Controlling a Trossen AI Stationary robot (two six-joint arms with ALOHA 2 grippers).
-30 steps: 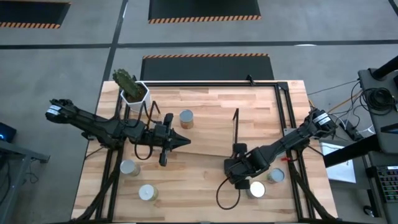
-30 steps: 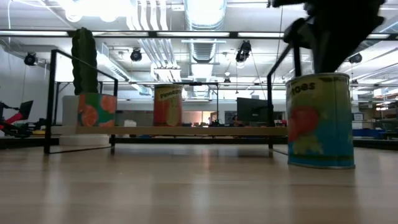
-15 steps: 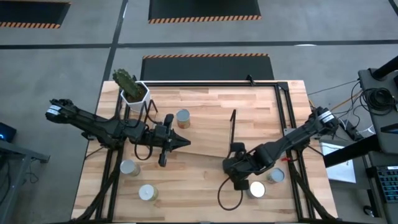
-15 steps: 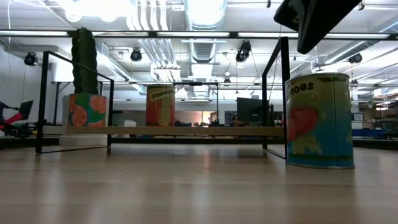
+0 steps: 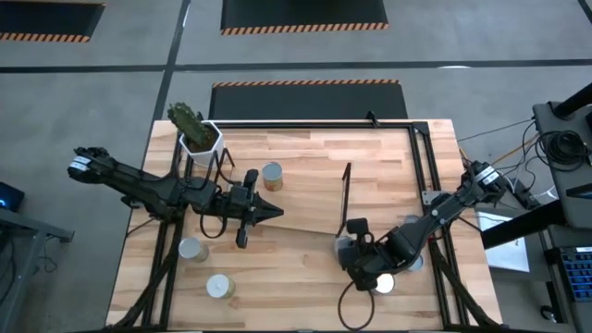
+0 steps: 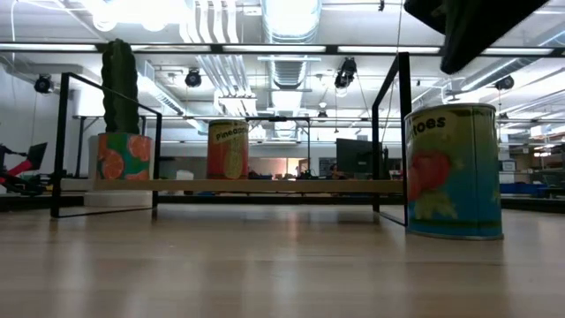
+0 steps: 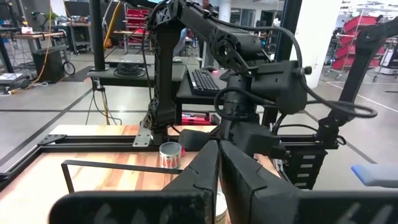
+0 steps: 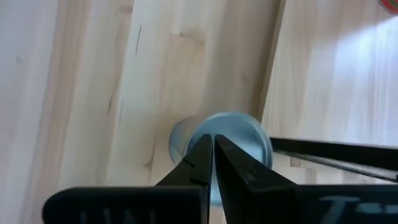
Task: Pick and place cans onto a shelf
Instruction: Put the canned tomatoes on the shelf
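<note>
The shelf [image 5: 305, 199] lies across the table's middle, and its board also shows in the low view [image 6: 265, 185]. One can [image 5: 271, 174] stands on it, with a pineapple label in the low view [image 6: 228, 152]. A tomato-label can [image 6: 455, 172] stands on the table just near of the shelf's right wire frame [image 5: 346, 194]. My right gripper [image 8: 213, 146] is shut, points down and hangs over this can's top [image 8: 239, 127], with a gap showing in the low view. My left gripper [image 5: 270, 211] is shut and is held high over the shelf board. Further cans [image 5: 191, 249] [image 5: 218, 286] [image 5: 382, 282] stand on the table. My left gripper lies level over the shelf board, pointing toward the table's right. It does not touch the board.
A white pot with a cactus [image 5: 199, 134] stands at the shelf's far left end. Another can [image 5: 412, 263] sits partly under my right arm. Black rails [image 5: 427, 176] run along the table's right side. Bare wood lies between the two near groups of cans.
My right gripper has risen off the tomato can's top and shifted a little toward the table's near edge, still shut. The can has stayed in place. The shelf, with the pineapple can on it, has slid a little toward the table's left.
</note>
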